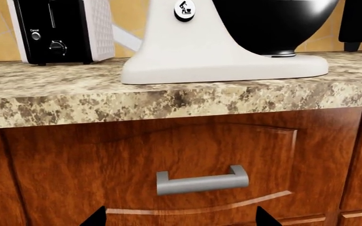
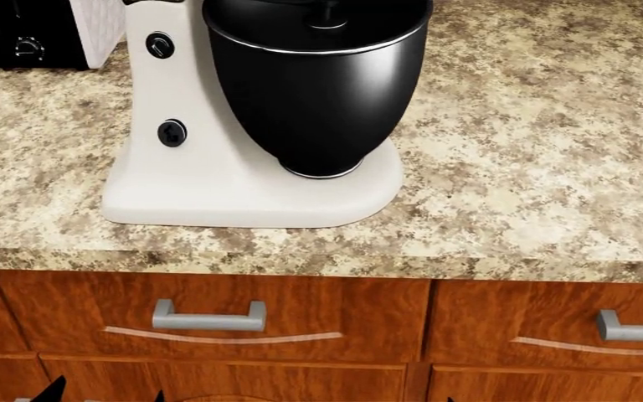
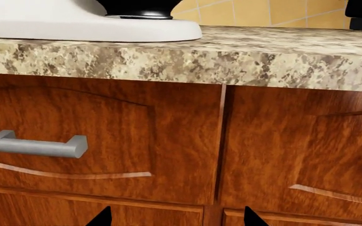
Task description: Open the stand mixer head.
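Both grippers low at drawer fronts, mixer above on counter

Left gripper (image 1: 179, 217) and right gripper (image 3: 175, 216): fingertips spread, nothing held. Stand mixer head out of frame; only cream base column (image 2: 163, 92) and black bowl (image 2: 316, 92) show on granite counter (image 2: 522, 167)

Light is bright and even, the renders sharp throughout with no blur. A soft highlight streaks the glossy black bowl (image 2: 316, 92). The mixer base (image 2: 244, 197) casts a faint shadow on the speckled surface (image 2: 522, 167). The wooden drawer fronts (image 3: 105, 136) gleam.
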### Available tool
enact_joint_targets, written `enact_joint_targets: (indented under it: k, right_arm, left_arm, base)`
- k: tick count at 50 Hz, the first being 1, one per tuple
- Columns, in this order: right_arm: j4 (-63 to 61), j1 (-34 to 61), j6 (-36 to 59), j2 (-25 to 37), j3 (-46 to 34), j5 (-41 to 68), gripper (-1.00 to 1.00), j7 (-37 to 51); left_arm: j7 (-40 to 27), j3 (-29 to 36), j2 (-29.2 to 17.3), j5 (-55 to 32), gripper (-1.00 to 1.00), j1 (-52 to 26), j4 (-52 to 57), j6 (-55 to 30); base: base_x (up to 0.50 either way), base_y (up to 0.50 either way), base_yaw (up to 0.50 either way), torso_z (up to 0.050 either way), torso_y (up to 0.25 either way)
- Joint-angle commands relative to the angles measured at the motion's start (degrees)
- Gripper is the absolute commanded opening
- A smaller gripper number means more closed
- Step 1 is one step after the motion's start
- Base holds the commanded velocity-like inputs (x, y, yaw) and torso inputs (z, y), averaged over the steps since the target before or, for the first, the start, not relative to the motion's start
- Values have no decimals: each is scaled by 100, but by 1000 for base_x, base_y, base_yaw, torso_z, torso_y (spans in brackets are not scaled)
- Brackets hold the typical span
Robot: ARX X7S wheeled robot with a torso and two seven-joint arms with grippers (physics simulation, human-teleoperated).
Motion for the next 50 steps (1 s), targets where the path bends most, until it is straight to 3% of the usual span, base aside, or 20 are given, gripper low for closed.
enact_joint_targets:
  k: [1,5,6,8,19,31,35,37,42,49,50]
  right_arm:
    - [124,44,-61,52,-30,140,100,5]
    - [123,59,-36,65,-53,159,100,23]
    - [167,81,-14,70,-80,49,100,111]
    - [142,65,-36,80,-97,89,100,80]
    - [167,106,-27,115,-130,105,100,170]
    - [-622,-16,544,211,-73,475,100,196]
    - [-1614,69,1249,292,126,867,100,323]
    - [-1966,164,1468,374,238,916,100,428]
    - [-2951,608,2355,555,422,864,100,882]
    - [-3559,1346,3048,578,699,1151,100,1155]
    - [-3581,1402,3058,460,1029,1549,100,1103]
  left_arm:
    - [-104,39,-29,-56,100,-38,-7,-117]
    - [-81,63,-66,-108,100,-36,23,-165]
    - [243,98,-134,-399,100,16,103,-44]
    - [261,22,-152,-620,100,23,263,-280]
    - [222,82,-203,-629,100,15,273,-293]
    - [-62,33,-227,-567,100,-2,475,-406]
    - [-404,-179,-310,-822,100,2,1438,-1234]
    - [-705,-335,-419,-1151,100,-174,2234,-2295]
    - [-1185,-909,-435,-1881,100,-748,3389,-3261]
    - [-1537,-873,-758,-1878,100,-1638,3846,-4103]
    - [-1537,-869,-756,-1949,100,-1693,3874,-4196]
  base:
    - [0,0,0,0,0]
    - [0,0,0,0,0]
    - [0,0,0,20,0]
    - [0,0,0,50,0]
    - [0,0,0,50,0]
    - [0,0,0,50,0]
    - [0,0,0,13,0]
    - [0,0,0,0,0]
    - [0,0,0,0,0]
    - [0,0,0,0,0]
    - [0,0,0,0,0]
